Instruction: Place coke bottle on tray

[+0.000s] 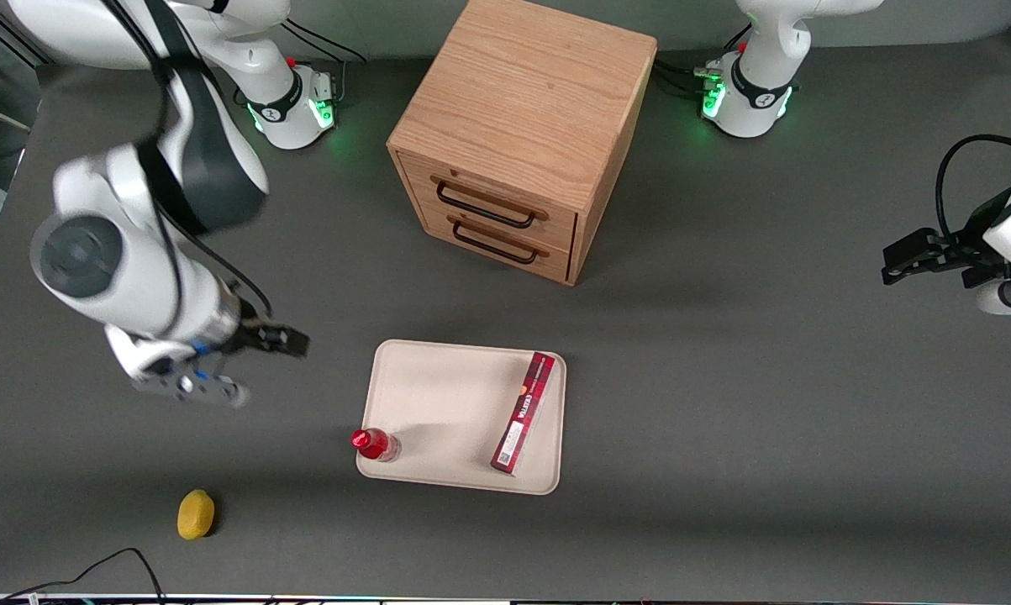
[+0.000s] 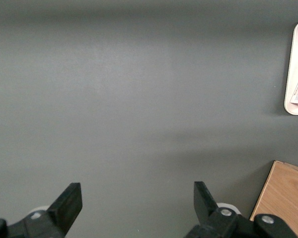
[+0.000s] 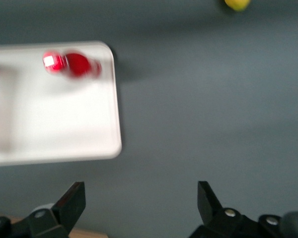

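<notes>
**A:** Where do you find the coke bottle (image 1: 376, 444)?

**B:** You see it standing upright on the tray (image 1: 438, 395), in the corner that is toward the working arm's end and near to the front camera, close at the rim. From above you get mostly the red cap and the red body. In the wrist view it is blurred (image 3: 72, 64), so you cannot read the logo.

**A:** And the gripper (image 1: 219, 370)?

**B:** It hangs above the bare grey surface (image 1: 724, 403), apart from the tray, toward the working arm's end. Its fingers (image 3: 72, 201) are spread wide and hold nothing.

**A:** What is hard to make out?

**B:** The long flat red box (image 1: 523, 412) lies on the tray, toward the parked arm's end; its print is too small for you to read. The wrist view cuts off this box and a part of the tray (image 3: 64, 124).

**A:** Materials?

**B:** The tray is smooth, cream, with rounded corners and a shallow rim. The wooden cabinet (image 1: 522, 134) shows its grain and two dark drawer handles. A small yellow lemon (image 1: 196, 513) lies on the surface, nearer to the camera than the gripper.
</notes>
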